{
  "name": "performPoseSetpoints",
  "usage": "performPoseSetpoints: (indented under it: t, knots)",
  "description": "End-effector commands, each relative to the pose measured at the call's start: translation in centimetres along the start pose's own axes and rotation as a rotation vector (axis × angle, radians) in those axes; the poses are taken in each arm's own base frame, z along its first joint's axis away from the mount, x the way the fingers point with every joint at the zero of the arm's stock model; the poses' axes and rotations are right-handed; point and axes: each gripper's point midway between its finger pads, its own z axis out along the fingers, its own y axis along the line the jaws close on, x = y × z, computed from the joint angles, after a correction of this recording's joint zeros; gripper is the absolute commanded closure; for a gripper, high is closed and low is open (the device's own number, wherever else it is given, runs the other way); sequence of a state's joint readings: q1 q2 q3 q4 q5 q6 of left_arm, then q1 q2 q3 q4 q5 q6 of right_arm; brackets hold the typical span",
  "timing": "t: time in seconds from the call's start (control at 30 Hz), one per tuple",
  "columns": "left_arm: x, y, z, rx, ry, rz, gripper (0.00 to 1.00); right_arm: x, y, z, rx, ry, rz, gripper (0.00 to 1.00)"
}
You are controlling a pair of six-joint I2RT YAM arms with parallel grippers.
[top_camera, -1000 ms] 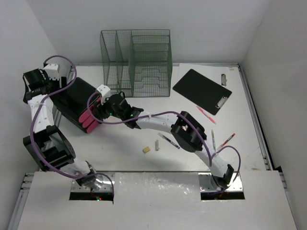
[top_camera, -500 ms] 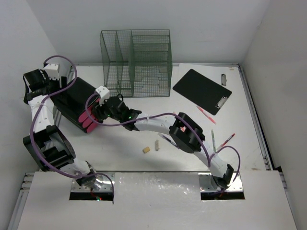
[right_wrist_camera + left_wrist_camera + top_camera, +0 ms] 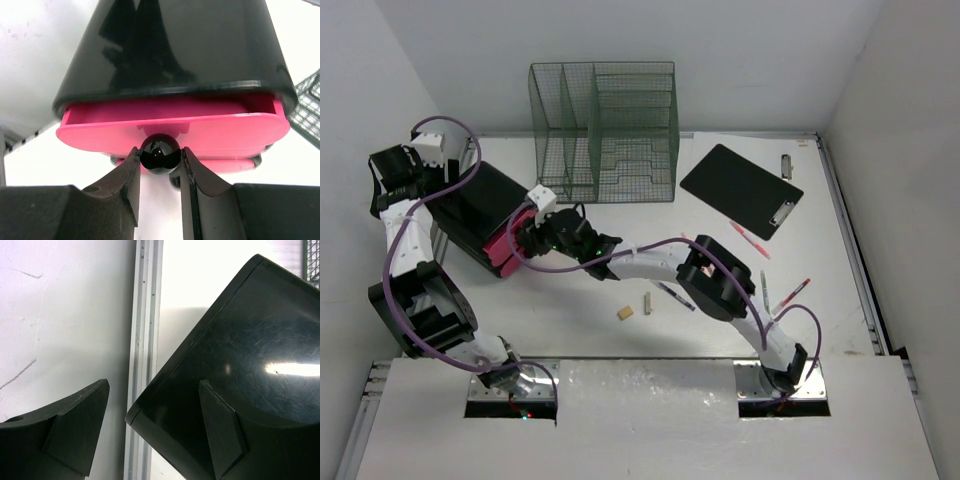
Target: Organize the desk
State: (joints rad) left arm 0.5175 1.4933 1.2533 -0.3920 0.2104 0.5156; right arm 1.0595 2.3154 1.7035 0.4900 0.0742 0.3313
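A black drawer box (image 3: 480, 205) with pink drawers (image 3: 505, 255) lies at the left of the white desk (image 3: 570, 320). My right gripper (image 3: 528, 238) reaches across to its front. In the right wrist view the right gripper (image 3: 159, 153) is shut on the round black knob (image 3: 159, 149) of a pink drawer (image 3: 215, 127) that stands slightly out of the box (image 3: 175, 45). My left gripper (image 3: 153, 385) is open astride the box's far corner (image 3: 250, 340). One finger is over the box top, the other over the wall side, clear of the box.
A green wire file rack (image 3: 603, 130) stands at the back. A black clipboard (image 3: 740, 190) lies at the back right, a binder clip (image 3: 786, 165) beside it. Pens (image 3: 750, 240) (image 3: 790, 297) (image 3: 672, 294) and two small blocks (image 3: 626, 312) lie mid-desk. A metal rail (image 3: 145, 315) runs beside the box.
My right gripper has narrowed its jaws onto a drawer knob. The left arm and the box have not moved.
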Motion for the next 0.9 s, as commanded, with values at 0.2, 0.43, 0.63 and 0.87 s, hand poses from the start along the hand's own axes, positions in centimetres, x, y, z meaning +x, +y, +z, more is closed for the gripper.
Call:
performPoseSetpoints:
  t: [0.2, 0.43, 0.63, 0.87]
  knots:
    - [3.7, -1.2, 0.7, 0.03, 0.118, -0.014, 0.29, -0.7, 0.2, -5.9, -0.011, 0.018, -0.096, 1.0]
    - [3.9, -1.1, 0.7, 0.025, 0.125, -0.019, 0.29, 0.6, -0.2, -8.5, -0.008, 0.048, -0.105, 1.0]
    - [3.5, -1.1, 0.3, 0.025, 0.119, -0.021, 0.29, -0.1, 0.0, -8.8, -0.019, 0.039, -0.133, 0.52]
    - [3.6, -1.1, 0.0, 0.023, 0.123, -0.013, 0.29, 0.0, 0.0, -10.4, -0.037, 0.088, -0.191, 0.16]
